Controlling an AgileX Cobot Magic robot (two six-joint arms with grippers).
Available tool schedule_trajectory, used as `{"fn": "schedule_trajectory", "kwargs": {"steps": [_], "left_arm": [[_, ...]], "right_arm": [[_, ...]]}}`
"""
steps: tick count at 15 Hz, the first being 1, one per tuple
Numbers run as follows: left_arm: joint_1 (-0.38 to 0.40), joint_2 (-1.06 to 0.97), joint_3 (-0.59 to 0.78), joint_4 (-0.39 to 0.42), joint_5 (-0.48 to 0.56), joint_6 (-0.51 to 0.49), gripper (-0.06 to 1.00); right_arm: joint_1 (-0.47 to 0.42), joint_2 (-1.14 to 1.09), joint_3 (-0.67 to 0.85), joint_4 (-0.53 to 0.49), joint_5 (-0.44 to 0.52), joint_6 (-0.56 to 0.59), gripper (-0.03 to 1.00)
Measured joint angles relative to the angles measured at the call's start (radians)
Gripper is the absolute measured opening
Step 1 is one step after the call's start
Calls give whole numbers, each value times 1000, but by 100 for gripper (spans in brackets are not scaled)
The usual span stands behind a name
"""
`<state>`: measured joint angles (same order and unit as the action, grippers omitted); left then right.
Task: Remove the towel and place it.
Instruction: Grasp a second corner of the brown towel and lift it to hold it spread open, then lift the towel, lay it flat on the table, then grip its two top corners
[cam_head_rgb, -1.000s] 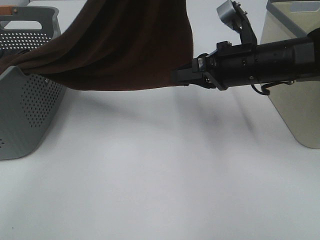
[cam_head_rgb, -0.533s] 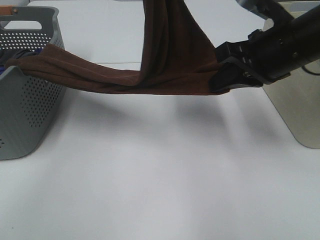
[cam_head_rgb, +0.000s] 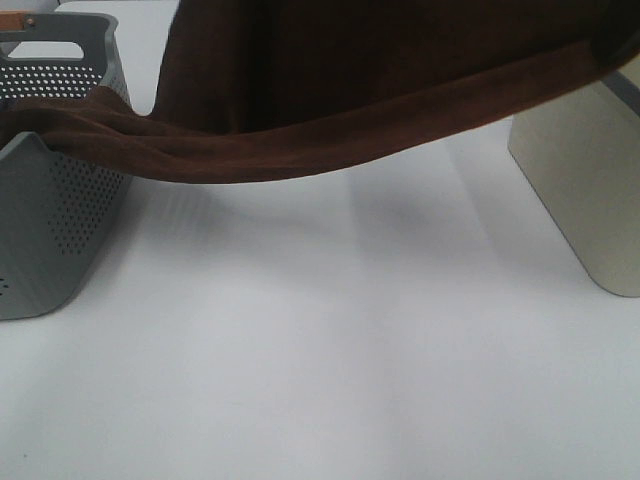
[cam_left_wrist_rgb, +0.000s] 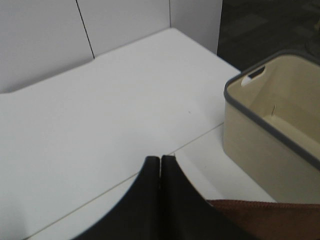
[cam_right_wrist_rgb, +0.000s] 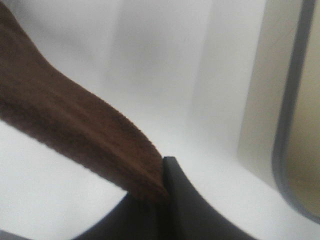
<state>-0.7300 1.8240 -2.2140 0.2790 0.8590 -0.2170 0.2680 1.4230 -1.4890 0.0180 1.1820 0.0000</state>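
Note:
The dark-brown towel hangs spread across the top of the exterior high view. One end still trails into the grey perforated basket at the left, and its lower hem sags above the table. Only my right gripper shows in that view. In the right wrist view my right gripper is shut on the towel's edge. In the left wrist view my left gripper has its fingers pressed together, with the towel showing just beside them.
A beige bin with a grey rim stands at the right. It also shows in the left wrist view and the right wrist view. The white table stretches between basket and bin.
My right arm has risen up and to the right, almost out of the exterior view. The towel has been pulled higher and wider and now stretches toward the upper right.

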Motion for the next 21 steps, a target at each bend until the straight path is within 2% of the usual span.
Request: {"fn": "schedule_trajectory", "kwargs": {"steps": [3,6,8,11,17,20,21], "left_arm": [[-2,-108,0,-15,-16,0,0],[-2,-170,0,-25,-22,0,0],[-3,-202,0,-24,-23,0,0],[-3,-199,0,48,11,0,0],[10,-43,0,191,164,-10,0],[89,91,0,177,150,-52,0],[122,141,0,164,116,-58,0]], "right_arm": [[1,-38,-208,-61,16,19,0],[3,-43,-384,-49,17,19,0],[3,-43,-429,-18,17,19,0],[3,-33,-434,57,20,18,0],[3,73,-424,45,36,0,0],[3,193,-423,26,28,-28,0],[3,245,-423,8,-14,-29,0]]}}
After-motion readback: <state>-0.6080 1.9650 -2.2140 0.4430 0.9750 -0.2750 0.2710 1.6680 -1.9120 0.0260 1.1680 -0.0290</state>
